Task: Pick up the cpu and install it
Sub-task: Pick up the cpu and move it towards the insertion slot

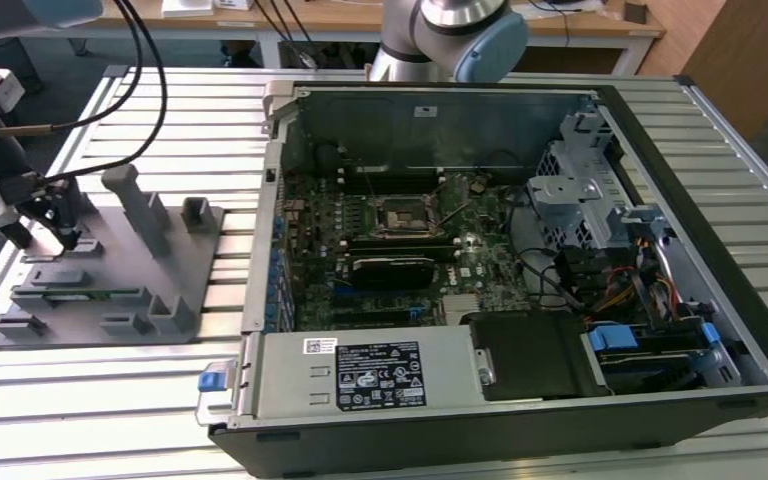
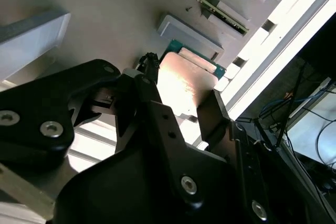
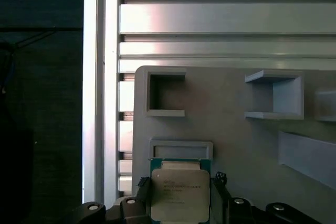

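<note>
The cpu (image 3: pixel 180 195) is a flat square chip with a silvery top and a green rim. It lies low over the grey plastic fixture (image 3: pixel 231 140), just beside a shallow rectangular frame. My gripper (image 3: pixel 180 186) has one black finger pressed against each of the cpu's two opposite sides, so it is shut on the chip. The second wrist view shows the same grip, with the cpu (image 2: pixel 184 85) bright between the fingers (image 2: pixel 149 80). In the exterior view my gripper (image 1: pixel 48 232) hangs over the fixture (image 1: pixel 117 275) at the exterior view's left. The silvery socket frame (image 1: pixel 402 215) sits on the motherboard.
An open computer case (image 1: pixel 518 250) lies on the slatted metal table (image 1: pixel 91 400), to the exterior view's right of the fixture. The fixture carries upright posts (image 1: pixel 128 195) and small pockets (image 3: pixel 166 94). Cables hang at the upper left. The arm's base (image 1: pixel 444 35) stands behind the case.
</note>
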{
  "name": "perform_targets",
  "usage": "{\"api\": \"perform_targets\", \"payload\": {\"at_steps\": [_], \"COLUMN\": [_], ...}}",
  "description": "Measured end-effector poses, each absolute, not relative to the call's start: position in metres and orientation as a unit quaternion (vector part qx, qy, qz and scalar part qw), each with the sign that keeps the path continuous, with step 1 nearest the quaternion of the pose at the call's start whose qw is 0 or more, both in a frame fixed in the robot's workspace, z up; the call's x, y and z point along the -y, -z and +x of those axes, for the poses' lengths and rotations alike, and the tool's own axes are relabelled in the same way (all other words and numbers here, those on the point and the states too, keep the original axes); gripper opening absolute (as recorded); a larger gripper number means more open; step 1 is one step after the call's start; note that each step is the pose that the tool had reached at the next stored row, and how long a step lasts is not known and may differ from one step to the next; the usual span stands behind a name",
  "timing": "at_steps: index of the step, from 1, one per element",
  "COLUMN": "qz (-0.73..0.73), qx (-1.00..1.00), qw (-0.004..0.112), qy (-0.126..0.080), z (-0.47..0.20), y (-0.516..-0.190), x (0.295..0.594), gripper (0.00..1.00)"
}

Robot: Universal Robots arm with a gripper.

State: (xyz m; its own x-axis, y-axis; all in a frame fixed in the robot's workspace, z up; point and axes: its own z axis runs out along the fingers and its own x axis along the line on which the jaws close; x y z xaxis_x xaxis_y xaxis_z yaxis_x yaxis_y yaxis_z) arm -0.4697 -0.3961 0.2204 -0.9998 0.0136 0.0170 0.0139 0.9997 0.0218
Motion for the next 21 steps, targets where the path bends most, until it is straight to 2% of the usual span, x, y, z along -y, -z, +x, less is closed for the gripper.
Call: {"api": "perform_targets", "payload": {"at_steps": [21], "qz": [-0.007], "qx": [1.000], "qw": [0.008], "qy": [0.011], "z": [-0.470], "y": [-0.235], "x": [0.396], "gripper": [0.54]}}
